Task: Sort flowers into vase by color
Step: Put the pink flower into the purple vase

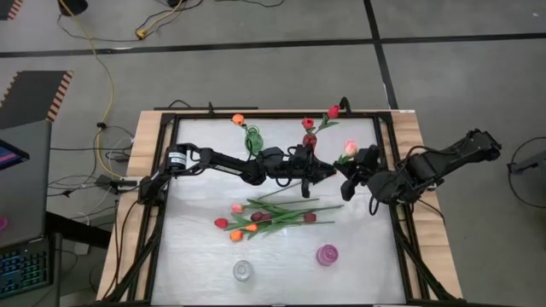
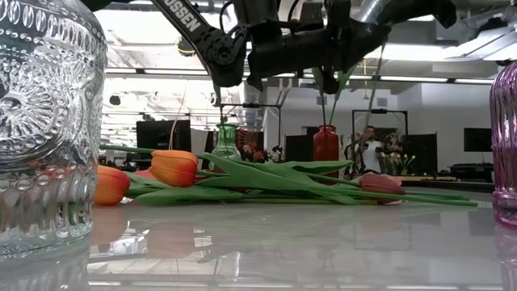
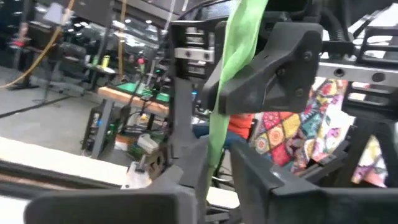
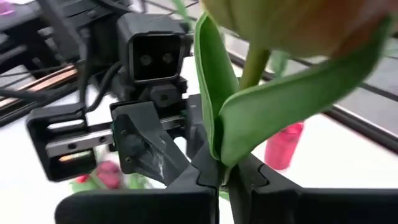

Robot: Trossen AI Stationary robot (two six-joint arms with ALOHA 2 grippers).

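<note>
— Jaws first: how did they stand?

— Those of the right gripper [image 4: 224, 171] were pressed together on the green stem of a pink tulip [image 1: 350, 148], pinching it high up. The leaves and the head rose straight out above the fingertips. Of the left gripper [image 3: 214, 168] I could not tell. A green strip of the same flower ran down between its fingers, but whether they squeezed it or stood off it did not show.

— So both were at one flower?

— Yes, tip to tip in mid-air, the left gripper directly facing the right one and almost touching it. It looked like a handover, with the right side the sure holder.

— And the other flowers?

— The flowers [image 1: 273, 217] lay in a loose heap on the table below the two grippers. A pink vase [image 1: 328, 254] stood beyond that heap on the right gripper's side. A red vase [image 1: 309, 141] and a green vase [image 1: 252, 136] stood on the opposite side of the jaws, each with a flower in it.

— What did the next move call for?

— My guess: the left fingers well clear of the stem. Then the right arm had to carry the tulip upright, stem end down, over the pink vase's mouth.
</note>
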